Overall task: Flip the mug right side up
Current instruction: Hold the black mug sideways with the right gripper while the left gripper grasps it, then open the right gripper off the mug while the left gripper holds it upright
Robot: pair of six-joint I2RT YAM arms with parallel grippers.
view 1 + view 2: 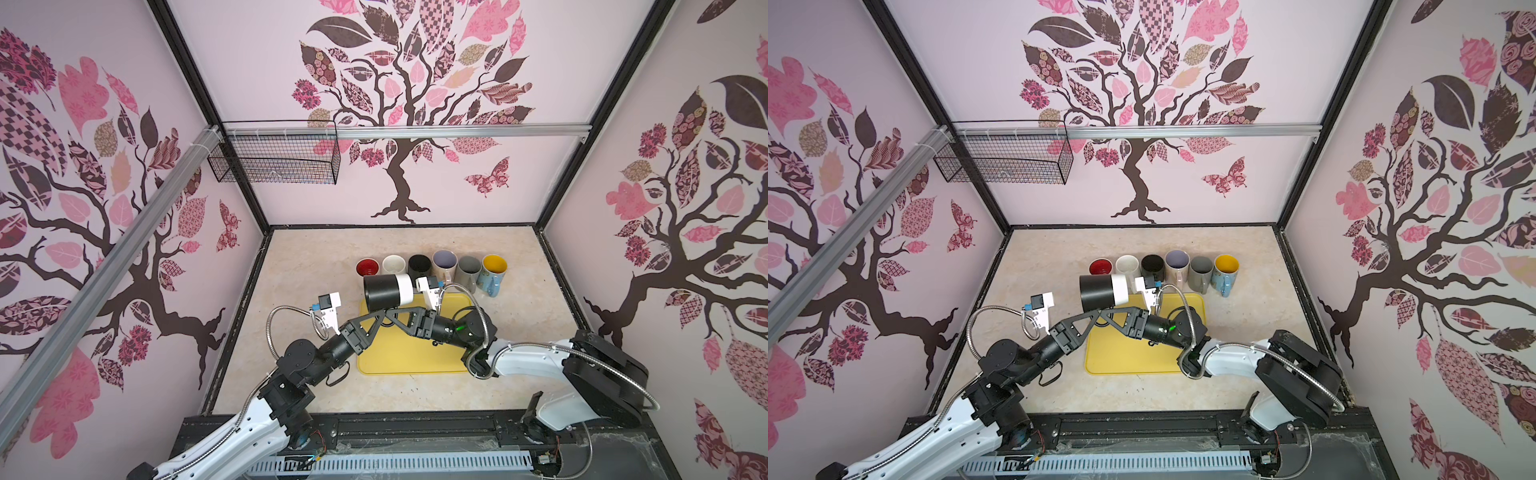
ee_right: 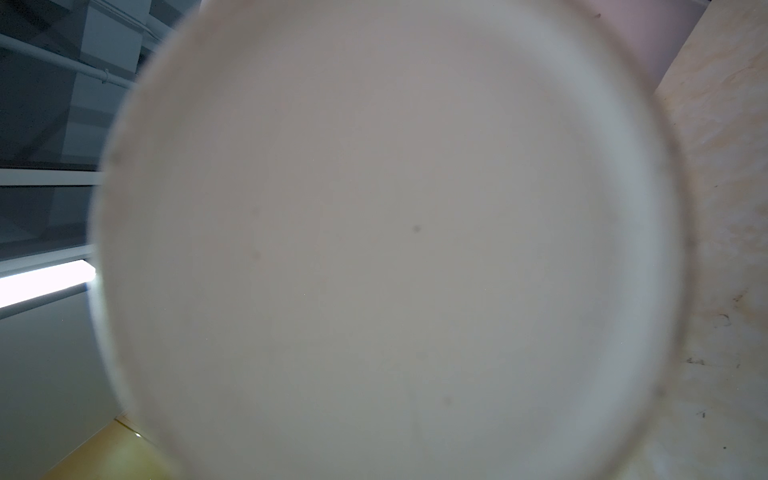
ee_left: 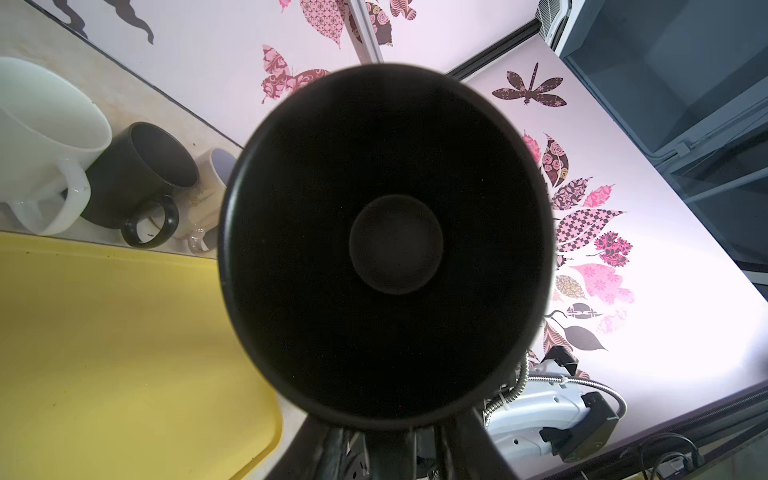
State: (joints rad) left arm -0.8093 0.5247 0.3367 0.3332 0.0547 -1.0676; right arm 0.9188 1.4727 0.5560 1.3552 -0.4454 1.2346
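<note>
Walled robot test booth in a lab: tree-decal panels [image 1: 399, 104], aluminium rails [image 1: 457, 132], two bench-mounted arms [image 1: 536, 357].

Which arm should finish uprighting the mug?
Left, likely. The mug lies sideways, mouth facing the left wrist, base facing the right; pointing the left fingers down would bring the mouth up.

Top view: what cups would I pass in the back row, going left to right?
In a top view: red mug → white mug → black mug → purple-inside mug → grey mug → blue mug with yellow inside.
</note>
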